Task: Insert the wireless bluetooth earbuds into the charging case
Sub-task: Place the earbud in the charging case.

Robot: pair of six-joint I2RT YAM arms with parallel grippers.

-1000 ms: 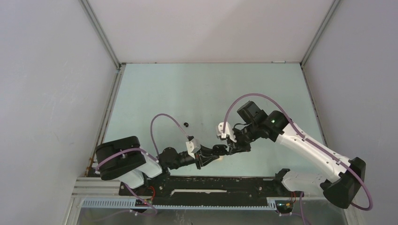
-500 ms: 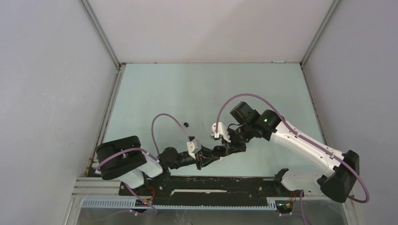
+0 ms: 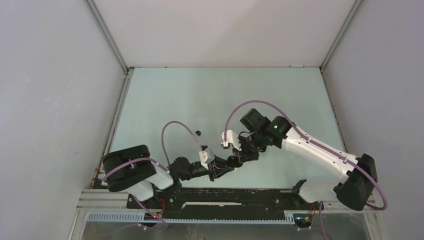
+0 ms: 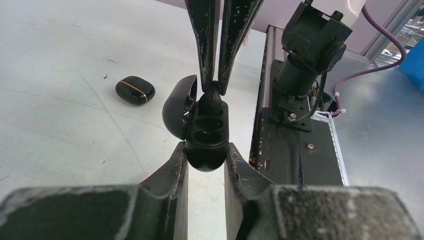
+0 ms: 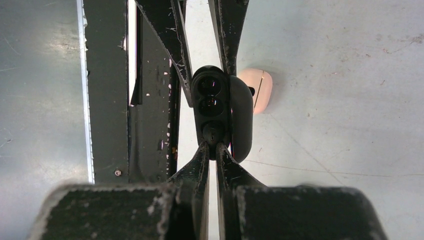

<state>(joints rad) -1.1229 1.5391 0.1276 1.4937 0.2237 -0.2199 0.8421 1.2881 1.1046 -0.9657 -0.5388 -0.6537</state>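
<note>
My left gripper (image 4: 206, 150) is shut on a black charging case (image 4: 206, 137), gripping its base, with the lid (image 4: 176, 106) swung open to the left. My right gripper (image 5: 212, 146) is shut on a black earbud (image 5: 213, 132) and presses it at the case's end slot. The two other slots (image 5: 210, 95) look dark and hollow. In the left wrist view the earbud (image 4: 212, 98) sits between the right fingertips at the far slot. In the top view the grippers meet near the front middle, the left gripper (image 3: 223, 167) just below the right gripper (image 3: 236, 161).
A closed black case (image 4: 135, 90) lies on the table right of the held case. A closed cream case (image 5: 260, 89) lies just beyond the held case. A tiny black item (image 3: 198, 133) lies alone on the table. The black base rail (image 4: 295, 150) runs close along the front.
The right arm has moved left and its gripper has closed in on the left gripper. The left arm has stayed put.
</note>
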